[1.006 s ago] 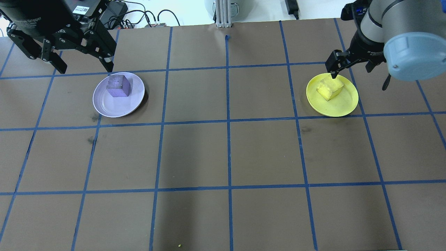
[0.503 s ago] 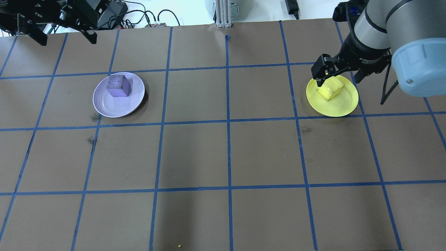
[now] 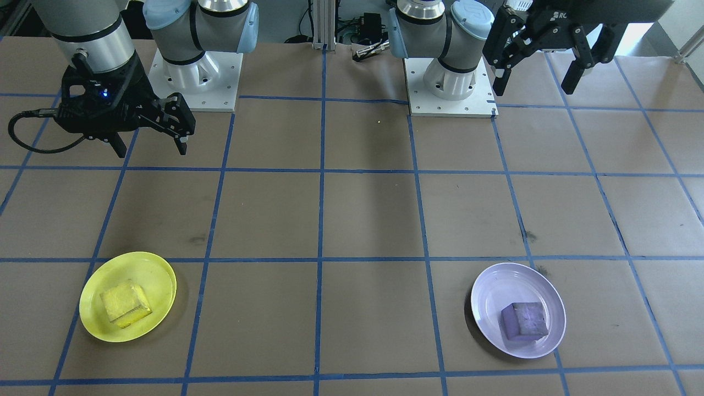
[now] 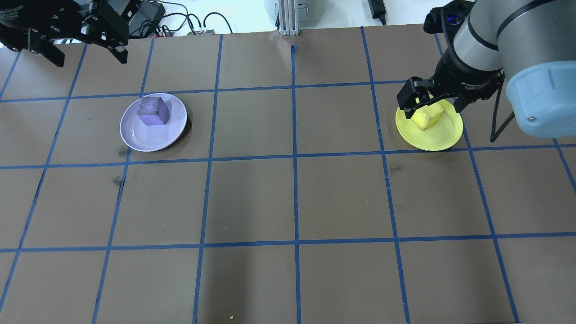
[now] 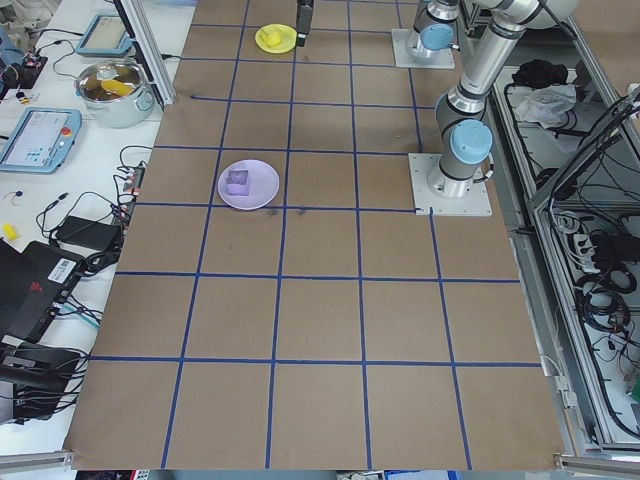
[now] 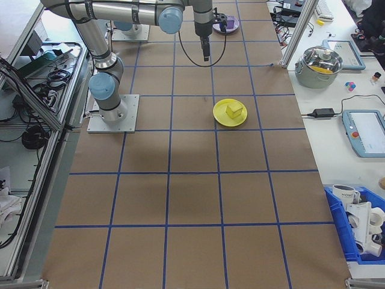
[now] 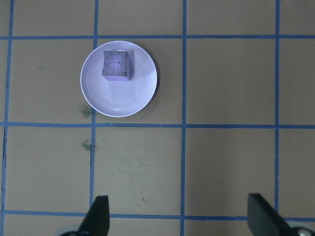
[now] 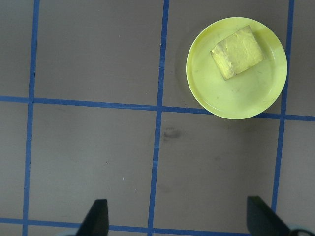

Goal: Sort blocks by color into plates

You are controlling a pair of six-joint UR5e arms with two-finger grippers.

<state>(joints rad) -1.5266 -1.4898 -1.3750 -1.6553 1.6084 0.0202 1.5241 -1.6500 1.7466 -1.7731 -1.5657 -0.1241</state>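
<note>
My left gripper (image 3: 542, 63) and my right gripper (image 3: 148, 135) both hang with fingers spread wide, holding nothing. The purple block (image 3: 524, 320) lies in the lavender plate (image 3: 495, 286) — the yellow block (image 3: 125, 303) in the yellow plate (image 3: 159, 275).

From my remote station I see the brown paper-covered surface (image 4: 252, 198) crossed by a blue tape grid (image 4: 294, 157). At twelve o'clock in the overhead view an aluminium extrusion post (image 4: 286, 18) stands at the far edge, with black cables (image 4: 193, 20) looping at about eleven. In the exterior right view, a lidded steel pot (image 6: 322, 65) sits at two o'clock, a grey-framed tablet device (image 6: 367, 131) at three, a black power adapter (image 6: 325, 112) just beside the surface's edge, and a blue bin holding white mugs (image 6: 361, 226) at four. The exterior left view shows a second tablet device (image 5: 40, 138) at nine o'clock.
</note>
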